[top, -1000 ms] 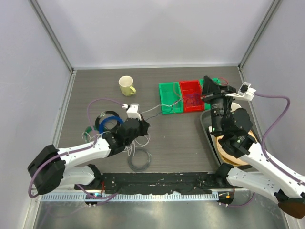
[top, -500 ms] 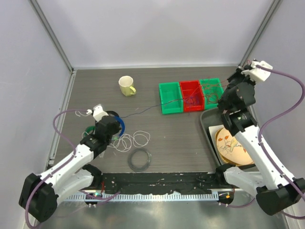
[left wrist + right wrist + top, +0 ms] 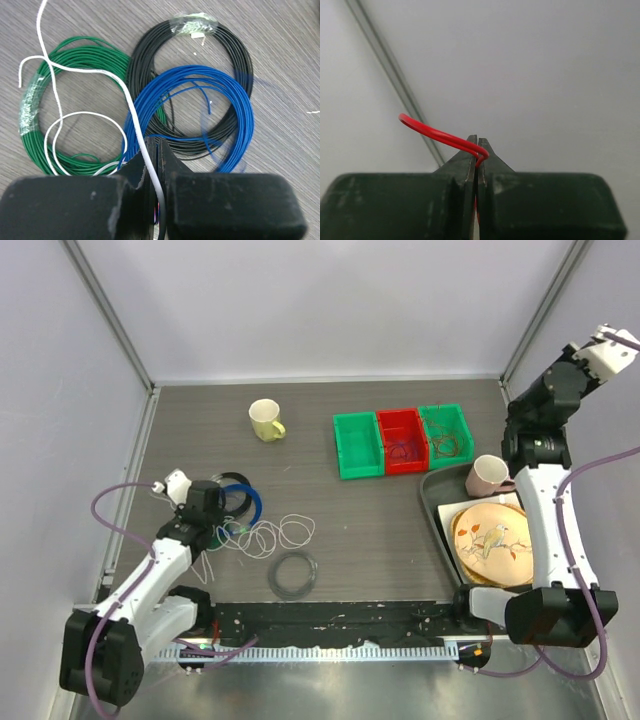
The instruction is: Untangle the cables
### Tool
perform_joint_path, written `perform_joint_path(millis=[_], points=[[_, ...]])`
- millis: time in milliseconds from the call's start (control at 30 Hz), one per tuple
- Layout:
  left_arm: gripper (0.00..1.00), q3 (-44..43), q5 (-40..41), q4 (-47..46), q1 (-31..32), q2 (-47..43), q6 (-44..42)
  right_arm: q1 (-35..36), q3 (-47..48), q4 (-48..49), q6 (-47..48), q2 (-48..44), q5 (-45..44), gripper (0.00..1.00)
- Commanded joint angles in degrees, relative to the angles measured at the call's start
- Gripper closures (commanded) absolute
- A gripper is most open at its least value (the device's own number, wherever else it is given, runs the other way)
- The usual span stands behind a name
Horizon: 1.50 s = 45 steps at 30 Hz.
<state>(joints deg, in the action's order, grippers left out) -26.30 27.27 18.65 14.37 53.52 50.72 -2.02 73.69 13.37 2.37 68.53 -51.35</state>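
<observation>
Dark wood-grain tabletop (image 3: pixel 380 540) carries loose white cable loops (image 3: pixel 280 533) at lower left of the top view. The left gripper (image 3: pixel 157 147) is closed tight on a white cable (image 3: pixel 131 107) near a blue coil (image 3: pixel 240 115), while the right gripper (image 3: pixel 476 145), facing a grey wall (image 3: pixel 545 75), pinches a red cable (image 3: pixel 432 131).

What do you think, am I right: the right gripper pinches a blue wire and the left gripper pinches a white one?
Not quite. The right wrist view shows the right gripper pinching a red wire, not blue. The left gripper does pinch a white wire.
</observation>
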Motion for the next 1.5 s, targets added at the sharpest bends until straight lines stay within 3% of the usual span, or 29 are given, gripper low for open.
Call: perform_joint_path(millis=[0, 133, 200, 533, 900, 1000, 1167, 1467], points=[[1.0, 0.38, 0.67, 0.59, -1.54, 0.01, 0.35, -3.95, 5.14, 0.0, -2.19, 0.63, 5.47, 0.99], [1.0, 0.02, 0.25, 1.04, -2.68, 0.01, 0.17, -5.1, 9.62, -2.11, -2.28, 5.19, 7.66, 0.99], [1.0, 1.42, -2.12, -2.98, -2.68, -0.95, -1.66, -5.19, 11.47, -3.08, -4.2, 6.52, 14.04, 0.99], [1.0, 5.38, -11.97, -10.83, -2.77, -8.94, -5.37, -5.19, 7.44, -2.12, -18.71, 14.6, 30.42, 0.99], [1.0, 6.53, -13.91, -11.62, -2.68, -11.6, -5.89, -4.92, 2.6, 8.07, -35.67, 25.68, 33.94, 0.99], [1.0, 6.62, -14.35, -12.5, -2.68, -10.89, -5.98, -3.26, 2.33, 11.32, -37.35, 27.88, 31.6, 0.99], [1.0, 6.53, -14.7, -12.68, -2.68, -9.66, -5.98, 2.02, 2.78, 15.19, -28.83, 30.51, 19.11, 0.99], [1.0, 6.62, -14.7, -12.07, -2.68, -10.62, -6.25, 6.5, 0.58, 22.66, -31.73, 34.3, 13.75, 0.99]])
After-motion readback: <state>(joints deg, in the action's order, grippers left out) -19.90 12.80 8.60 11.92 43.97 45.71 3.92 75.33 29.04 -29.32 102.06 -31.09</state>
